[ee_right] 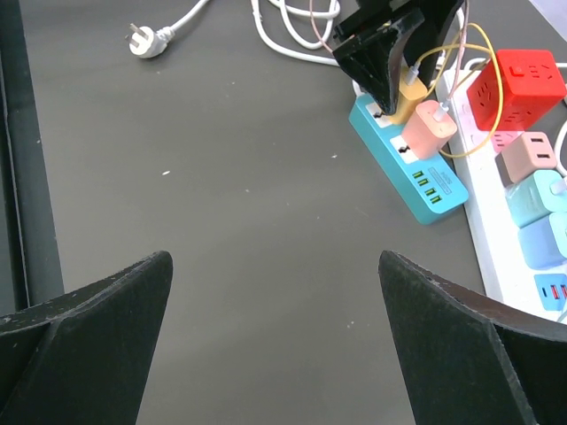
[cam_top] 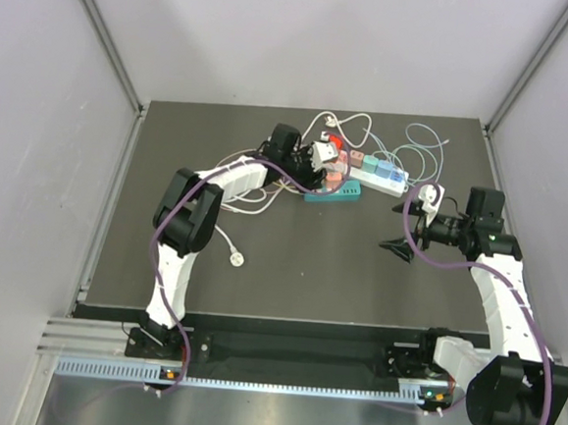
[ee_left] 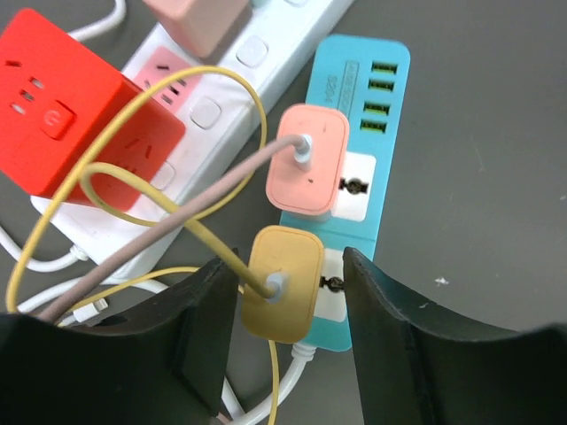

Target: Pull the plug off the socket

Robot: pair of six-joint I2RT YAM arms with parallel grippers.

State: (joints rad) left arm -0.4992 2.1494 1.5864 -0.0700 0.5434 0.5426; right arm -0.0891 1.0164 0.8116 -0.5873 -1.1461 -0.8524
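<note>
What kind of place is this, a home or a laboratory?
Probably a robotics laboratory test cell. Plain grey walls enclose a dark table, the left arm and right arm are bolted at its near edge, and a blue power strip lies on it.

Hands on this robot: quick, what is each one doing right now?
Left hand: open, straddling the yellow plug, not gripping it yet.
Right hand: open, empty.
</note>
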